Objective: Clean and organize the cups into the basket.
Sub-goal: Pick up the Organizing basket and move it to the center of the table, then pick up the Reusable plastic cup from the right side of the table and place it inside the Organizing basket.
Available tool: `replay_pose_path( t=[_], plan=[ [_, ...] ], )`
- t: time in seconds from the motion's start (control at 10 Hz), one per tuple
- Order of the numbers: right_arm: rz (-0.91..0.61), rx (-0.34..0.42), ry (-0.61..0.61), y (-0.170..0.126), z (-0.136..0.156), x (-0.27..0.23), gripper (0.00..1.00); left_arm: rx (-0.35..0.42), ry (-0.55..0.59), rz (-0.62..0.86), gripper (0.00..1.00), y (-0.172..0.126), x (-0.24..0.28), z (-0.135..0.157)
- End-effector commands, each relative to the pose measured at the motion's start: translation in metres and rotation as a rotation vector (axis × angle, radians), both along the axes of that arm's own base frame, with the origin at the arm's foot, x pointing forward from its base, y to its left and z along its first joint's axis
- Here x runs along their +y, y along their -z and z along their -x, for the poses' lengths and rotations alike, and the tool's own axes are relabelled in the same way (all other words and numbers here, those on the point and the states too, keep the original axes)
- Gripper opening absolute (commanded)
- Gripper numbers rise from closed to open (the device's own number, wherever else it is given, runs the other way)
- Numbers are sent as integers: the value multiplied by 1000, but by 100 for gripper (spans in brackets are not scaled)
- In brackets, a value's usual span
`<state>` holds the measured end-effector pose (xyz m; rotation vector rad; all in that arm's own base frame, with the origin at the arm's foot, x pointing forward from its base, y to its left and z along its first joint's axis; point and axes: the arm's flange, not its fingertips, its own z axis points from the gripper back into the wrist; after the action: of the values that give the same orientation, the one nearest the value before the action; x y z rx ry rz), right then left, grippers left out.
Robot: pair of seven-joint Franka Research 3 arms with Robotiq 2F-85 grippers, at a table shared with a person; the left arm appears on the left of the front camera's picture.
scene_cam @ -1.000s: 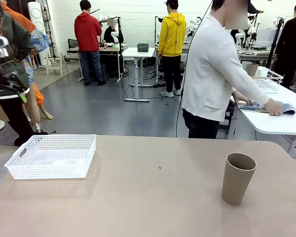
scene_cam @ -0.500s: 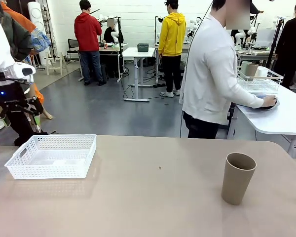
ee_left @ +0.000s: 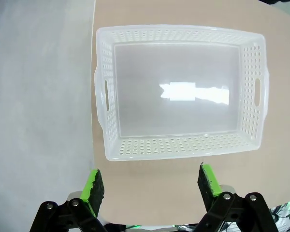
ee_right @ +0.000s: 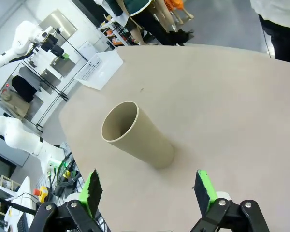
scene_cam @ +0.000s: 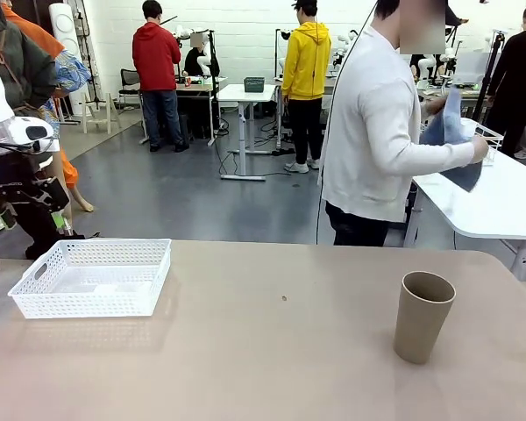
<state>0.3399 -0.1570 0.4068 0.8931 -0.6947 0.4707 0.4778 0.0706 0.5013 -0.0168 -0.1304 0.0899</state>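
A tan cup (scene_cam: 422, 316) stands upright on the right of the beige table, mouth up. In the right wrist view this cup (ee_right: 137, 140) lies just ahead of my right gripper (ee_right: 147, 191), whose green-padded fingers stand wide open and apart from it. The white lattice basket (scene_cam: 92, 276) sits on the table's left and holds nothing. My left arm (scene_cam: 17, 180) hangs behind the basket's left end. From above, the left wrist view shows the basket (ee_left: 181, 145) below my left gripper (ee_left: 152, 186), which is open and holds nothing.
A person in a white top (scene_cam: 377, 132) stands past the far edge, turned to a white side table (scene_cam: 500, 210), holding up a blue cloth (scene_cam: 451, 132). A wire rack (scene_cam: 478, 145) stands on that side table. The table's far edge and grey floor lie behind the basket.
My left arm has come down from the upper left to hang behind the basket. The person has lifted the blue cloth off the side table. The cup and basket have not moved.
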Motion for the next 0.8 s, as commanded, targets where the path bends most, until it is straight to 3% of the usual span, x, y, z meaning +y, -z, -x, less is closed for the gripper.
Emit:
replay_pose_path(
  t=[0.0,0.2,0.3,0.6,0.7],
  plan=[
    [70,-123,-130,5,-6,11,100,-2,28,6,100,-1,2,1],
    [233,-333,-252,12,-25,44,100,45,-32,25,100,-9,22,-8],
    [282,-403,-301,21,-35,56,100,9,8,23,100,-7,26,-7],
    [421,-497,-352,46,-70,64,100,-3,119,52,100,4,36,1],
    [436,-516,-352,53,-76,63,100,16,23,9,100,-2,29,-2]
  ],
)
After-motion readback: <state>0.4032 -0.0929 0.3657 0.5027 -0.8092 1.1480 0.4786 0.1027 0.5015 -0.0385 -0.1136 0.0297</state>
